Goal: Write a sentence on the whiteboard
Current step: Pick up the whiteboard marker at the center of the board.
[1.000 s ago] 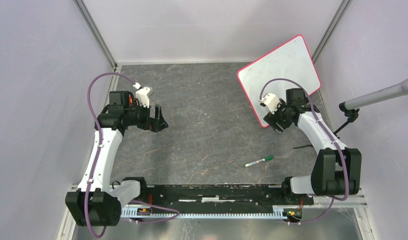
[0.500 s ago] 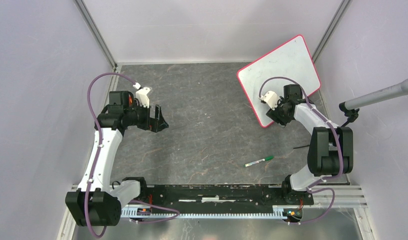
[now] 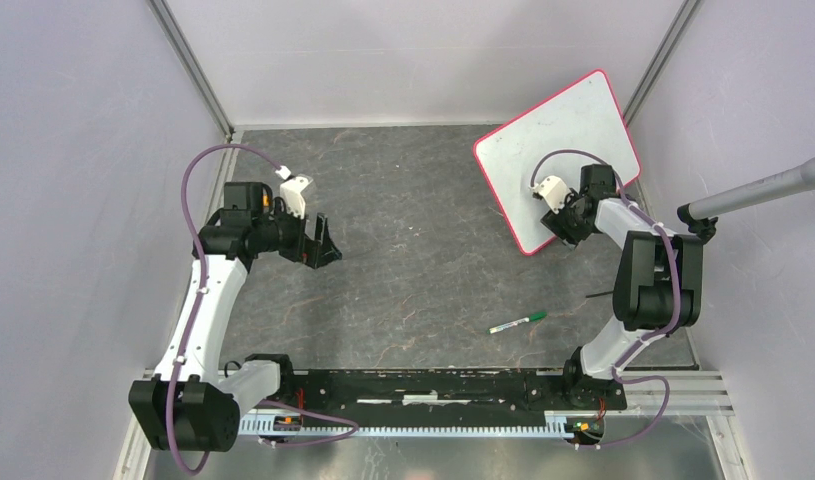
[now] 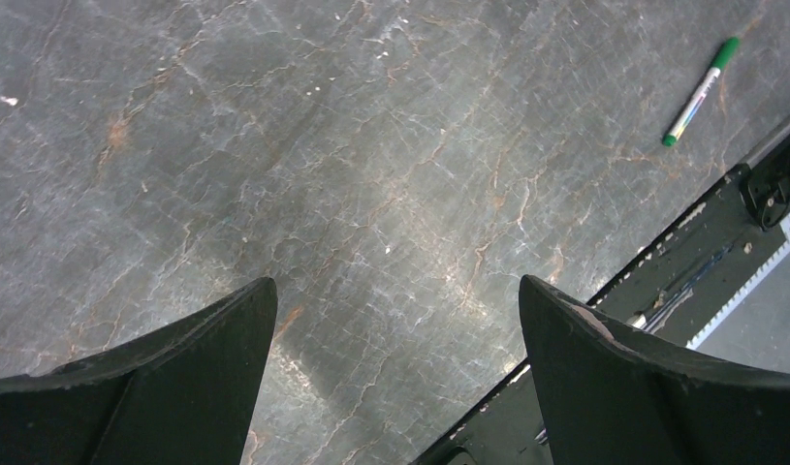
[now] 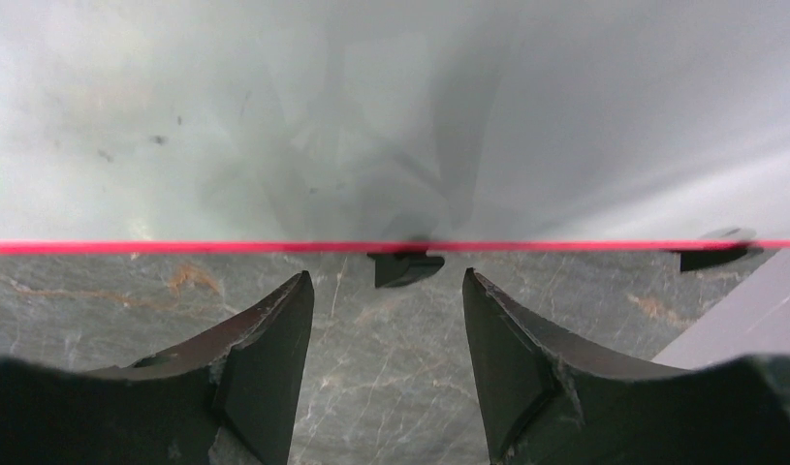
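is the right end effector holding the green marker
No, the green marker lies loose on the table, apart from the right end effector, which sits empty at the whiteboard edge.

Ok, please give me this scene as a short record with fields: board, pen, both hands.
board: glossy white rectangular whiteboard with red rim, far right, no readable writing
pen: slim white marker with green cap, lying on the grey marbled table, untouched
left hand: open, empty, above the table
right hand: open, empty, at the board's lower rim
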`<state>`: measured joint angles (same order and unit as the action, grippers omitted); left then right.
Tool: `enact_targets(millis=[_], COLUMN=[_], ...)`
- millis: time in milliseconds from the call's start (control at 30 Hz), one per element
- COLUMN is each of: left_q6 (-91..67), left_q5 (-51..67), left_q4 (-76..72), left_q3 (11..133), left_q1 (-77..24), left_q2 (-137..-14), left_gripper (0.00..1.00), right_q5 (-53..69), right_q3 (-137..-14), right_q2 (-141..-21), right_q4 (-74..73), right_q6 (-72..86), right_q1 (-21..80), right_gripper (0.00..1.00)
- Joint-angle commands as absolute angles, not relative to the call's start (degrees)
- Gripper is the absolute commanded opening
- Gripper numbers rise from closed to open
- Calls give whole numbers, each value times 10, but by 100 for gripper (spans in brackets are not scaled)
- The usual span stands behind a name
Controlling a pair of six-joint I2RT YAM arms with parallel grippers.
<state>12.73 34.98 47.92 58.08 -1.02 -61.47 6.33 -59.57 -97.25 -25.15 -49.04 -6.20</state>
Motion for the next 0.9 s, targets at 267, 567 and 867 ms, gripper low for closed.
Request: enact_targets(millis=[267,567,867], left_q6=[237,189,138], left_q5=[354,240,83], left_q4=[495,340,219], left_q3=[584,582,688], left_q1=[-142,-409,-659], left_q2=[-635,-690,-917], left_gripper=[99,78,66], right_q5=[137,161,182], right_q3=[-650,-633,-632], right_q2=[-1021,-1020,-1012], right_q4=[-248,-258,-252], right_q6=[-493,-479,-436], right_q1=[-65,-66,-66], right_gripper=[52,32,17])
